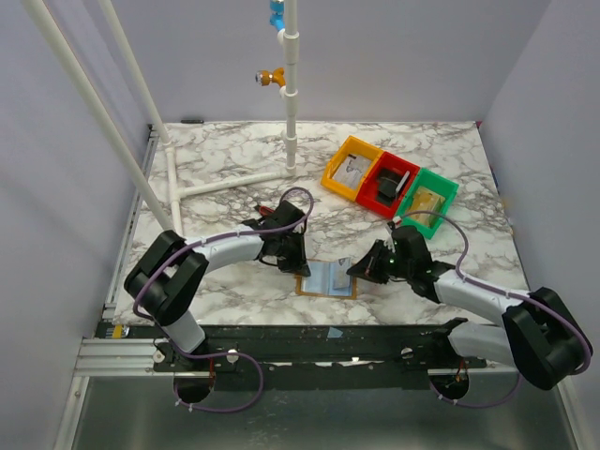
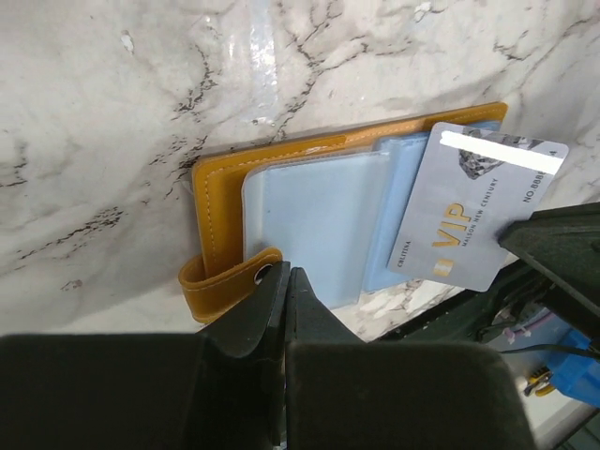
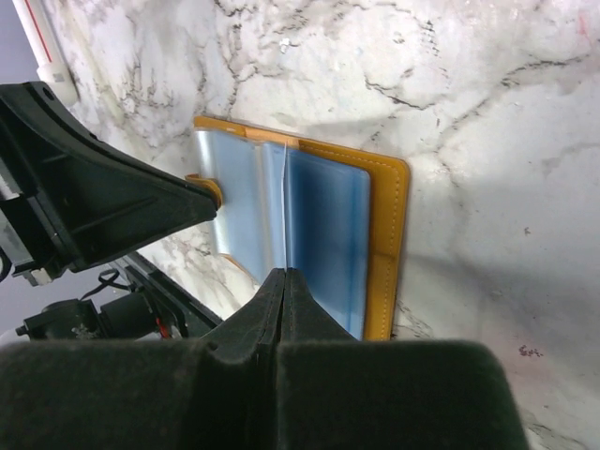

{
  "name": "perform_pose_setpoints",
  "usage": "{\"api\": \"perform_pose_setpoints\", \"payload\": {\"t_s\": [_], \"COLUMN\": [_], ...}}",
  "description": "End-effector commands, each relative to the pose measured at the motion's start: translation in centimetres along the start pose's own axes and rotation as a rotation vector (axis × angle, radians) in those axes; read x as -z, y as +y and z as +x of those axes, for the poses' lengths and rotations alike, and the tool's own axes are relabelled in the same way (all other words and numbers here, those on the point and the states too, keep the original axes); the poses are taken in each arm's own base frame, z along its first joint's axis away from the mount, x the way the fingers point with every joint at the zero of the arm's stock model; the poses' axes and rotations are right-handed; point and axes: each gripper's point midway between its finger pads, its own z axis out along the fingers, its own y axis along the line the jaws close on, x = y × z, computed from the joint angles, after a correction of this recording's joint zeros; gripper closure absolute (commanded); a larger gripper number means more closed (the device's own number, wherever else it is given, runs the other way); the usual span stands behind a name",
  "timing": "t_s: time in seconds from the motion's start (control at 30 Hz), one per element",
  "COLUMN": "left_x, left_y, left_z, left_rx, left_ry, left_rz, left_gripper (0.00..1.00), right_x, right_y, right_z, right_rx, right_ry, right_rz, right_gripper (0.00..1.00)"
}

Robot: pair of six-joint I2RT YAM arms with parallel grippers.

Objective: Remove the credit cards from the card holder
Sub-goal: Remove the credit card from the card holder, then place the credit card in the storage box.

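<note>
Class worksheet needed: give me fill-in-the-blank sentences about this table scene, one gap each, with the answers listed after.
1. The card holder is not folded shut; it lies ____.
2. The left hand and the right hand both have their jaws ____.
3. The grey credit card shows the gold letters ____.
4. The bin between the orange bin and the green bin is ____.
Answers: open; shut; VIP; red.

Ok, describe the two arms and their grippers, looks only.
The left arm and right arm have bulky black joints linked by pale grey tubes, with a thin purple cable looping along each. The left gripper and right gripper are matte black, each with two wedge-shaped fingers tapering to a narrow tip. No markings show.
</note>
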Motion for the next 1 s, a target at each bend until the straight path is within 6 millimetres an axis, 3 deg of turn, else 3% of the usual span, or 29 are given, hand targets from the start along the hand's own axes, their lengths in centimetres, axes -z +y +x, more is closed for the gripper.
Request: {"api": "perform_pose_setpoints", "payload": {"t_s": [0.0, 0.17, 0.27, 0.33, 0.37, 0.47, 0.67, 0.97], "left_x": [2.3, 3.7, 4.5, 5.2, 5.5, 6.8, 9.5, 12.1], "left_y": [-1.9, -3.3, -4.0, -4.6, -4.9, -5.8, -7.7, -9.8], "left_z": [-1.9, -2.4, -2.6, -2.7, -2.7, -3.0, -3.3, -3.3], "left_rx": [-0.04, -0.055, -0.063, -0.068, -0.067, -0.059, -0.04, -0.008], "left_ry": [-0.074, -0.094, -0.105, -0.115, -0.118, -0.137, -0.151, -0.137], "left_rz": [0.026, 0.07, 0.094, 0.121, 0.14, 0.213, 0.387, 0.565], "left_gripper": [1.0, 1.0, 0.77, 0.5, 0.41, 0.28, 0.25, 0.32], "right_x": [0.4, 0.9, 1.2, 1.5, 1.7, 2.2, 3.3, 4.9], "right_y": [1.2, 2.5, 3.6, 4.6, 5.1, 6.8, 10.0, 14.1], "right_z": [-0.8, -1.3, -1.8, -2.1, -2.3, -2.7, -3.3, -2.6], "right_rx": [0.014, 0.019, 0.026, 0.03, 0.032, 0.037, 0.045, 0.001], "right_ry": [-0.013, -0.016, -0.022, -0.024, -0.022, -0.021, -0.007, 0.075], "right_rz": [-0.015, -0.043, -0.068, -0.086, -0.1, -0.144, -0.23, -0.413], "right_gripper": [0.99, 0.99, 0.99, 0.99, 0.99, 0.99, 0.99, 0.99]}}
